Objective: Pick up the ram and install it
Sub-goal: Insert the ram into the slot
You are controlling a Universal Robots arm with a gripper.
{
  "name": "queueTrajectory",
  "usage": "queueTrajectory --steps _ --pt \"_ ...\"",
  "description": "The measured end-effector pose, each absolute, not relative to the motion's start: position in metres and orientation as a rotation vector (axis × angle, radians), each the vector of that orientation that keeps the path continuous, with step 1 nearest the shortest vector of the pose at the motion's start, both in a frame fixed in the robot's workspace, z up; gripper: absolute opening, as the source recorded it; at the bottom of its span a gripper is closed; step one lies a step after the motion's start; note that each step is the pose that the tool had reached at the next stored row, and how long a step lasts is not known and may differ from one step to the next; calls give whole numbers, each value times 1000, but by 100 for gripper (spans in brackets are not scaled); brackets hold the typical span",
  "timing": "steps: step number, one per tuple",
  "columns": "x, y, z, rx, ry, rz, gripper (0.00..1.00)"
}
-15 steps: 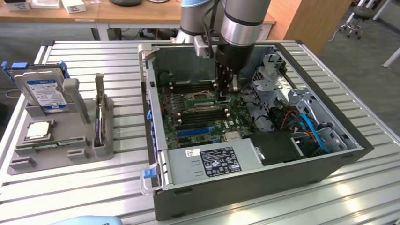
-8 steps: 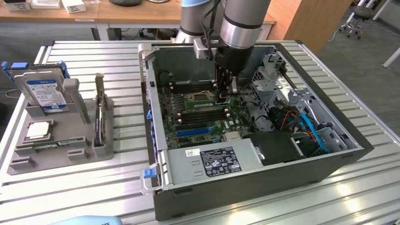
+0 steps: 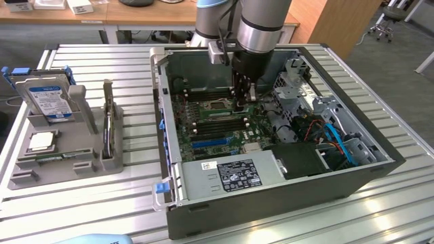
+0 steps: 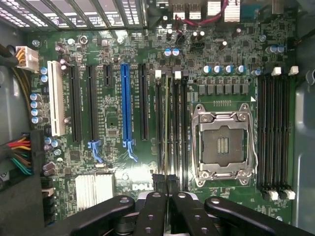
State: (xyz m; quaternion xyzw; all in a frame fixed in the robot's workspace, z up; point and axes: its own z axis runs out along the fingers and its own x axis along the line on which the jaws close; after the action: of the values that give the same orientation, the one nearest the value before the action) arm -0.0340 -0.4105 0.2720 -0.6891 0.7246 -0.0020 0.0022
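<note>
The ram (image 4: pixel 166 123) shows edge-on as a thin stick standing along one of the black memory slots, between the white clips and beside the processor socket (image 4: pixel 224 145). My gripper (image 4: pixel 167 184) is down inside the open computer case (image 3: pixel 173 127), just over the motherboard, with its black fingers (image 4: pixel 156 183) drawn together on the near end of the stick. In the exterior view the gripper (image 3: pixel 243 101) hangs over the slots to the right of the socket (image 3: pixel 215 105), and the stick shows as a green strip reaching left from the fingers.
A grey fixture (image 3: pixel 20 178) at the exterior view's left holds the hard drive (image 3: pixel 48 99), a square silver processor (image 3: pixel 42 141) and a green strip (image 3: pixel 62 155). Inside the case, a power supply (image 3: pixel 230 175), drive cages (image 3: pixel 298 84) and blue cables (image 3: pixel 342 145) crowd the board.
</note>
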Motion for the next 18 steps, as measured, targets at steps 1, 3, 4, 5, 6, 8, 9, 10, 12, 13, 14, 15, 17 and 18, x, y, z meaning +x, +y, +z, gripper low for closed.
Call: queueTrajectory --steps 1,3,4,5,6,8,9,10,12,13,14,15,17,18 --pt "-35 -411 272 -2162 2273 -7 11" --pt "-36 -411 272 -2162 2274 -9 11" --pt "-36 -411 272 -2163 2274 -9 11" --pt "-36 -411 272 -2163 2274 -9 11" --pt "-36 -411 272 -2163 2274 -9 11" --pt "-36 -411 272 -2163 2274 -9 11" --pt "-36 -411 272 -2163 2274 -9 11" --pt "-36 -411 272 -2163 2274 -9 11" --pt "-36 -411 272 -2163 2274 -9 11" --pt "-36 -411 272 -2163 2274 -9 11" --pt "-36 -411 272 -2163 2274 -9 11" --pt "-36 -411 272 -2163 2274 -9 11" --pt "-36 -411 272 -2164 2275 -7 11" --pt "-36 -411 272 -2165 2277 -4 11"
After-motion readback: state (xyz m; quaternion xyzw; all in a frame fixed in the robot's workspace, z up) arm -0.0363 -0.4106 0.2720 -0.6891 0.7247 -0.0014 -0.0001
